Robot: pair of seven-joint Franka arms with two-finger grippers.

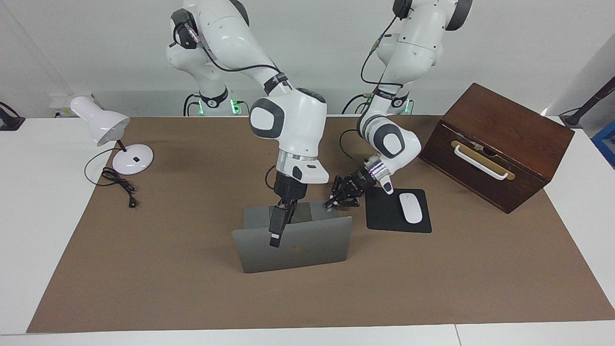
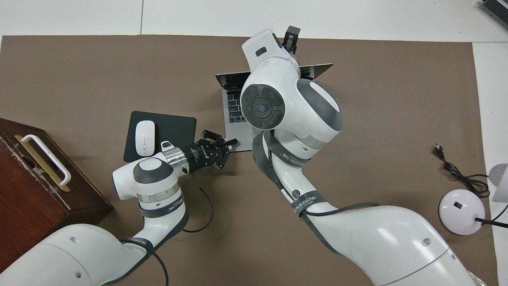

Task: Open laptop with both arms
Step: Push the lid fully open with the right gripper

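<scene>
The silver-grey laptop (image 1: 307,245) stands open in the middle of the brown mat, its lid close to upright with the logo side turned away from the robots. Its keyboard shows in the overhead view (image 2: 235,107). My right gripper (image 1: 276,236) comes down over the lid's top edge, with one finger on the lid's outer face; in the overhead view it (image 2: 292,36) is at that edge. My left gripper (image 1: 332,203) is low, its tips at the base's corner nearest the left arm, also seen in the overhead view (image 2: 232,143).
A black mouse pad (image 1: 384,218) with a white mouse (image 1: 411,207) lies beside the laptop toward the left arm's end. A dark wooden box (image 1: 499,144) with a white handle stands at that end. A white desk lamp (image 1: 103,125) and its cable are at the right arm's end.
</scene>
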